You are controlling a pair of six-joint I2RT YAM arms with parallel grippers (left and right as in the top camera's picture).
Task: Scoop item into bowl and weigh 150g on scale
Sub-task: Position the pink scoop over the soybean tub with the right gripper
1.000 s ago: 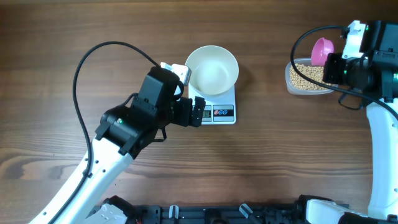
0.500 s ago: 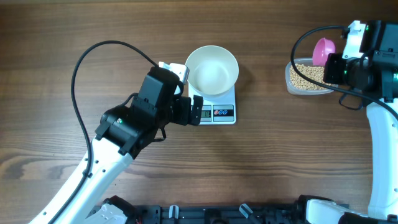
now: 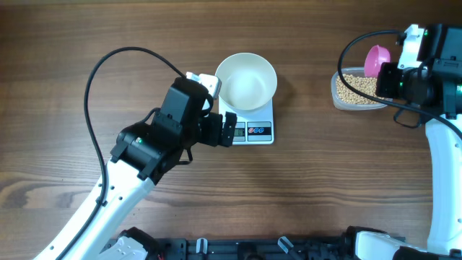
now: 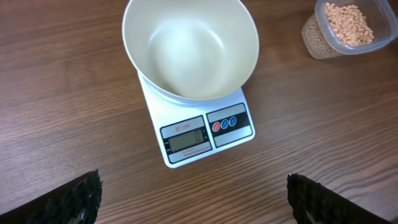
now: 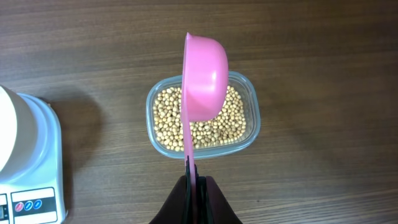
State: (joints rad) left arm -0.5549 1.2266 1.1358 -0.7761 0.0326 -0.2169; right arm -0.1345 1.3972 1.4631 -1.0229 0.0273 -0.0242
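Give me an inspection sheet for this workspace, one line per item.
Surface: wooden table, brown grain.
Job's things: white bowl empty, standing on the scale; beans in a clear tub at the right; pink scoop over the tub.
Clutter: nothing seen.
Grippers: left gripper jaws wide open, holding nothing, facing the scale; right gripper shut on the scoop's handle.
Cables: black cable loops above the left arm; second cable arcs by the right arm.
Surroundings: nothing seen.

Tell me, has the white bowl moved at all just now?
No. The bowl still sits on the scale, same gap to the bean tub.
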